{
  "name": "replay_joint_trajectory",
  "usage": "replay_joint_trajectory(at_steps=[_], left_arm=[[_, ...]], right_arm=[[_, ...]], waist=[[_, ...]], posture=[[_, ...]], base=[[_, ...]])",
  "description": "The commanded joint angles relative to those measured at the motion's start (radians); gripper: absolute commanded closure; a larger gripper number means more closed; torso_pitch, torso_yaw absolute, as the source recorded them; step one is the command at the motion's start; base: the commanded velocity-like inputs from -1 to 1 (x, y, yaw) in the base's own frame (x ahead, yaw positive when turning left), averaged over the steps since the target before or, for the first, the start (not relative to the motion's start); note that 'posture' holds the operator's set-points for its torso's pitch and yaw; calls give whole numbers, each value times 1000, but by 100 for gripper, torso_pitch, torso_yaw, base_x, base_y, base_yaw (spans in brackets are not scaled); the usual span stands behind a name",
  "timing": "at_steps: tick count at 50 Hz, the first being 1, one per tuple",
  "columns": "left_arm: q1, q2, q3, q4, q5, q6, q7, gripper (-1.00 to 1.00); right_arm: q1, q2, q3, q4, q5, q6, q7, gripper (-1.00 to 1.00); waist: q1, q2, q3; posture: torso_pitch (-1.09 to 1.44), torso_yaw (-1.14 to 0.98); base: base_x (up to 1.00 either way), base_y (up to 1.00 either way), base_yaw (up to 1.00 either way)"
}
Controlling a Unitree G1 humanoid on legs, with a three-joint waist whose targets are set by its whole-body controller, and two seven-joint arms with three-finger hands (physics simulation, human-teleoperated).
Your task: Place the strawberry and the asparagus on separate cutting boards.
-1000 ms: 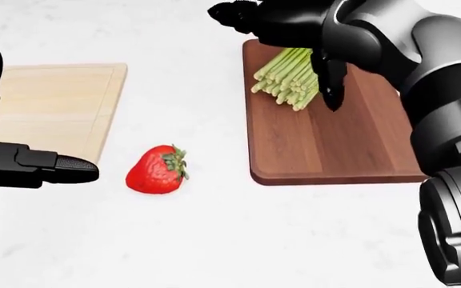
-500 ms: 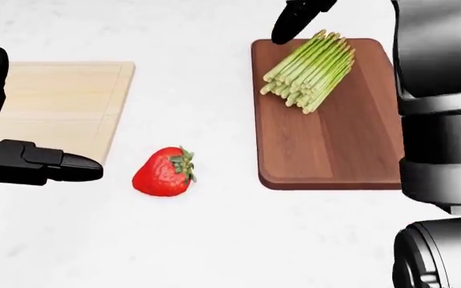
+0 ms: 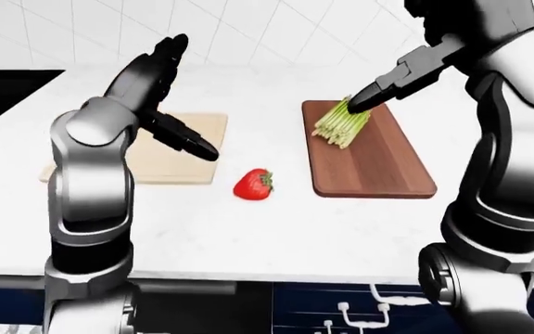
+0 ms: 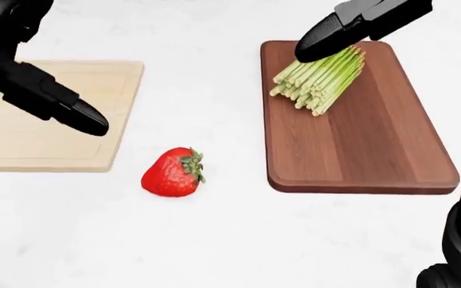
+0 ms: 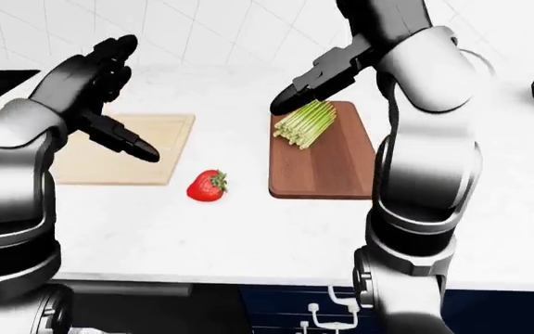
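— What did we see at the left?

— Our left hand (image 3: 156, 90) hung spread, holding nothing, above the pale cutting board (image 4: 22, 141). Right of that board, the strawberry (image 4: 173, 173) lay on the white counter (image 4: 214, 240), between the 2 boards.

— And farther right?

— The asparagus (image 4: 320, 78) lay on the dark cutting board (image 4: 375, 144). Our right hand (image 3: 406, 73) hovered over its tips, fingers extended, gripping nothing.

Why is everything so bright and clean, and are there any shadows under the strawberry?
Head view: the strawberry casts only a faint, soft shadow on the white counter, lit evenly with no glare. Left-eye view: everything is sharp, and the asparagus on the dark cutting board shows no blur.
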Motion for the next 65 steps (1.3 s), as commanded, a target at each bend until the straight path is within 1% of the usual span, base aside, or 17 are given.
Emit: replay_joint_trajectory(at_steps=[1,4,6,10,11,14,22,25,27,30,34,37,40,51,58,65], left_arm=[[-56,-13,7,13,43,-48,-70,-100],[-84,-52,17,88,75,-81,-87,-100],[-78,-82,16,109,81,-79,-100,-100],[-61,-113,3,116,103,-69,-126,-100],[-50,-113,-8,107,115,-58,-147,-100],[-42,-123,-4,85,131,-44,-171,-100],[-8,-141,-27,34,190,-21,-268,-100],[-9,-140,-24,46,204,-35,-285,-100],[-6,-147,-26,49,214,-40,-296,-100],[2,-160,-34,44,231,-46,-316,-100],[8,-179,-48,38,253,-55,-348,-100],[7,-194,-52,32,272,-53,-364,-100],[16,-208,-59,21,287,-53,-383,-100],[23,-238,-62,33,305,-78,-396,-100],[30,-252,-66,60,301,-100,-385,-100],[15,-267,-72,86,292,-115,-375,-100]], right_arm=[[-28,-17,-17,-40,20,24,-33,-100],[-11,-18,-22,-72,43,53,-73,-100],[10,-9,-25,-100,62,74,-98,-100],[18,-31,-32,-115,94,85,-130,-100],[18,-37,-32,-114,99,85,-138,-100],[11,-48,-29,-111,114,90,-151,-100],[23,-67,-28,-107,127,83,-170,-100],[35,-62,-26,-112,128,82,-175,-100],[15,-63,-19,-94,128,86,-175,-100],[49,-56,-20,-120,126,84,-176,-100],[49,-54,-23,-126,126,92,-176,-100],[79,-41,-27,-140,130,90,-188,-100],[89,-48,-36,-150,133,95,-194,-100],[101,-60,-45,-166,153,107,-211,-100],[114,-60,-45,-175,161,111,-222,-100],[126,-62,-48,-181,167,109,-228,-100]], waist=[[0,-3,-28],[1,-6,-29],[0,-8,-29],[-2,-11,-31],[-3,-12,-32],[-3,-14,-32],[-3,-18,-32],[-1,-19,-32],[-1,-20,-32],[-2,-20,-32],[1,-23,-32],[1,-24,-32],[2,-26,-32],[2,-28,-32],[2,-30,-34],[3,-32,-34]], posture=[[0,0],[0,0],[0,0],[0,0],[0,0],[0,0],[0,0],[0,0],[0,0],[0,0],[0,0],[0,0],[0,0],[0,0],[0,0],[0,0]], base=[[0,0,0],[0,0,0],[0,0,0],[0,0,0],[0,0,0],[0,0,0],[0,0,0],[0,0,0],[0,0,0],[0,0,0],[0,0,0],[0,0,0],[0,0,0],[0,0,0],[0,0,0],[0,0,0]])
